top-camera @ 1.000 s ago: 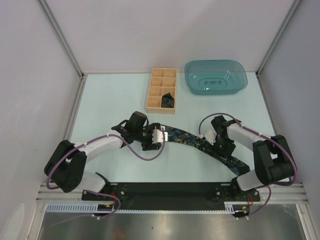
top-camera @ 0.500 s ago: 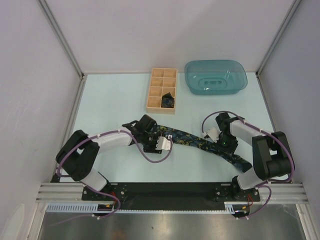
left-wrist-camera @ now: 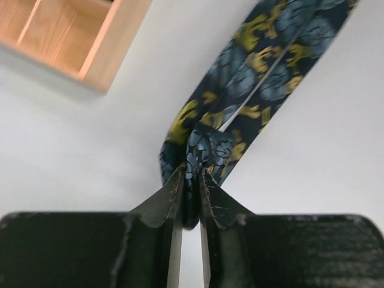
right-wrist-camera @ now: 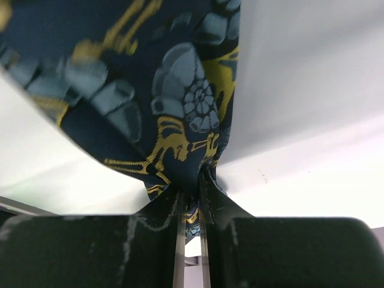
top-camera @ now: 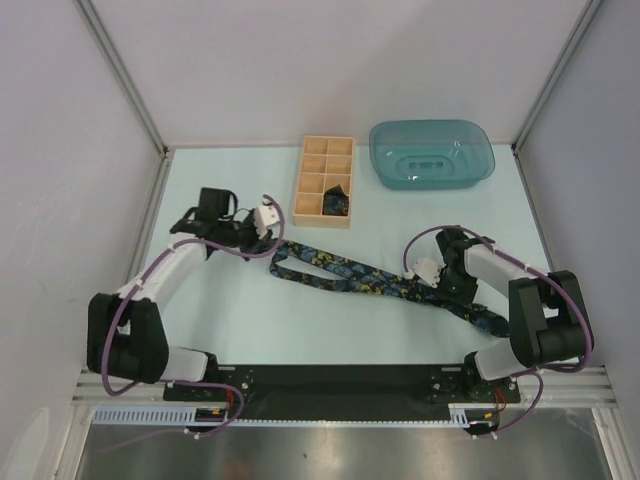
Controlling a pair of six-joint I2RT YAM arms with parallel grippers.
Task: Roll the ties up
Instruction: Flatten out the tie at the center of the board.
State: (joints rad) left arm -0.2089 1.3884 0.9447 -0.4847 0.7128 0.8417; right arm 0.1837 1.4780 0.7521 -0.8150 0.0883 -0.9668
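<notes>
One tie (top-camera: 350, 275), dark navy with a blue and yellow pattern, lies stretched out as a long strip across the table's middle. My left gripper (top-camera: 272, 243) is shut on its left end, and the left wrist view shows the fabric (left-wrist-camera: 264, 66) pinched between the fingertips of that gripper (left-wrist-camera: 192, 175). My right gripper (top-camera: 433, 283) is shut on the tie further right, with the cloth (right-wrist-camera: 150, 78) bunched between the jaws of the gripper (right-wrist-camera: 191, 183). The tie's far right end (top-camera: 497, 323) rests on the table. A second tie, a dark roll (top-camera: 337, 201), sits in a compartment of the wooden box.
The compartmented wooden box (top-camera: 312, 175) stands at the back centre, just beyond the left gripper; its corner (left-wrist-camera: 108, 60) shows in the left wrist view. A teal plastic tray (top-camera: 432, 155) lies to its right. White walls enclose the table on three sides.
Both grippers have shut on the tie. The left gripper has pulled its end back and to the left, towards the wooden box, drawing the strip out straighter. The right gripper stayed about in place.
</notes>
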